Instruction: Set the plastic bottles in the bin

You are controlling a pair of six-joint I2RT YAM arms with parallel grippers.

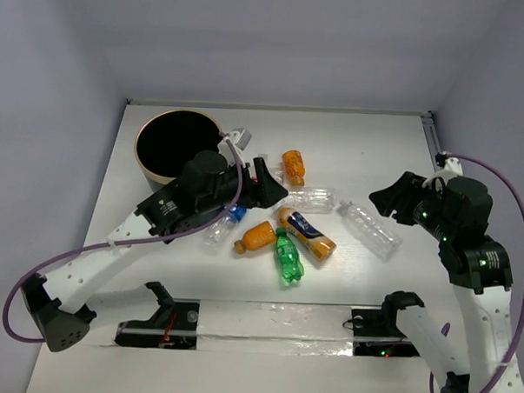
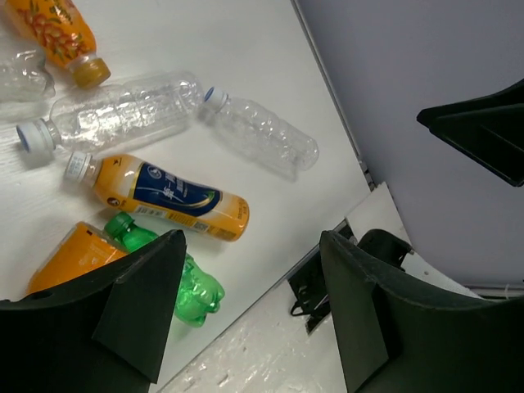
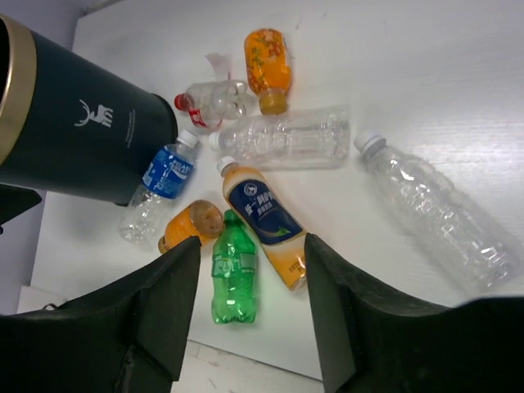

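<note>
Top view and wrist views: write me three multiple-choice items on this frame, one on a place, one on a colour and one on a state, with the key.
1. Where does the bin stand in the top view?
A. at the far left of the table
B. at the far right
C. between the arm bases

2. What colour is the label on the white-capped orange bottle?
A. red
B. dark blue
C. yellow

3. How are the left arm's fingers?
A. shut on a bottle
B. clamped on the bin's rim
C. apart, with nothing between them

Key:
1 A: its gold-tan rim shows at the far left.
2 B: the right wrist view shows a dark blue label with white print.
3 C: the left wrist view shows a wide gap holding nothing.
</note>
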